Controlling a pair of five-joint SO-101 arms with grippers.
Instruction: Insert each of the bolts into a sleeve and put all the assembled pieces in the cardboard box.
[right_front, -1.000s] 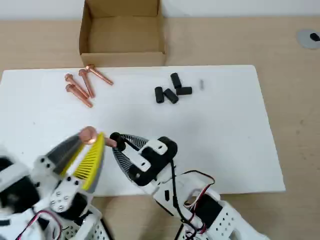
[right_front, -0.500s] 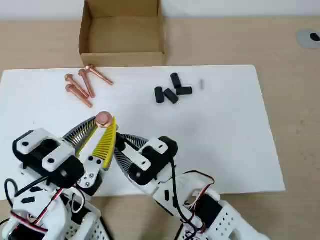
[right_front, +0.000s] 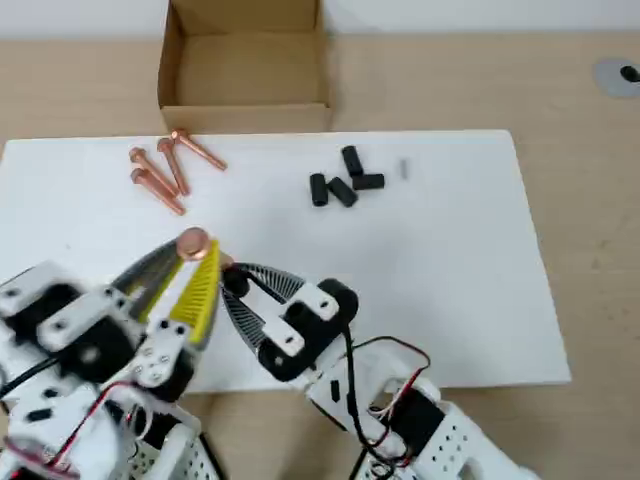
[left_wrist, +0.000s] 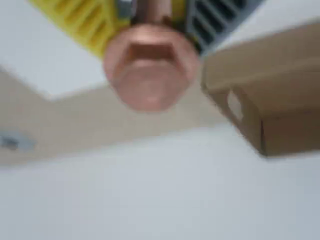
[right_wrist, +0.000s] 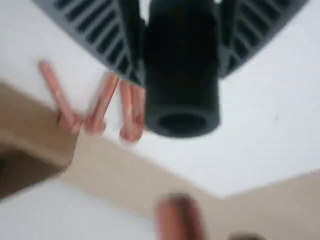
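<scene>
So far nothing is assembled, and the cardboard box (right_front: 245, 118) at the far left is empty. The left pincer (right_front: 190, 252) is clamped on one bolt (right_front: 194, 242); the right pincer (right_front: 233, 277) grips a black sleeve (right_front: 232, 283) just beside it, near the desk's (right_front: 580, 200) near edge. Four loose bolts (right_front: 172, 168) and four loose sleeves (right_front: 342, 190) wait on the white sheet (right_front: 450, 280).
</scene>
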